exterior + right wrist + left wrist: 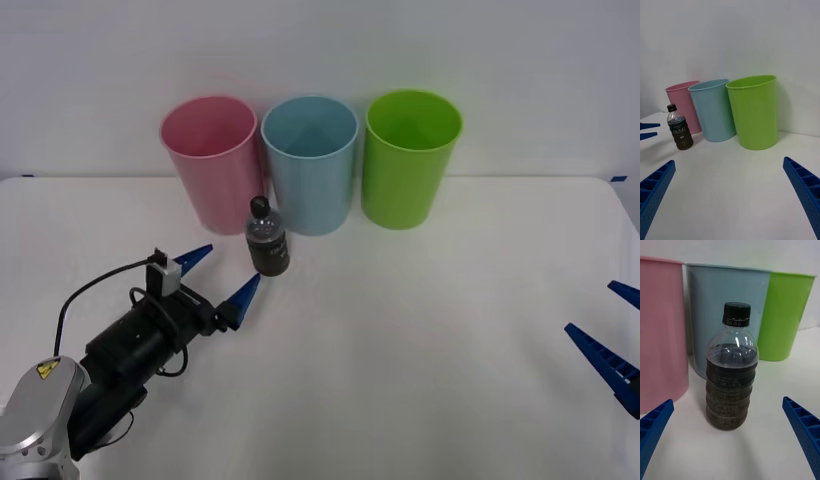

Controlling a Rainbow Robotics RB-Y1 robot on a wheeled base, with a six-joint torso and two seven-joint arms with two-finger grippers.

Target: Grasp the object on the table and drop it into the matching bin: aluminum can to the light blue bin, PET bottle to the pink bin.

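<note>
Front view puts your left gripper [218, 273] low over the white table [420, 330], its ribbed blue fingers spread wide and pointed at the bottle [267, 240], which stands upright just beyond the tips and is not yet between them. Your right gripper [612, 335] waits at the near right edge, fingers also apart. Nothing is grasped, so you still have the closing in, the grip, the lift and the drop ahead. The bottle is small, clear plastic with ridged sides, dark brown contents and a black screw cap. Behind it stand smooth, tapered plastic bins: the pink bin [211, 160] on the left, the light blue bin [310, 165] beside it, the green bin [410, 158] rightmost.
</note>
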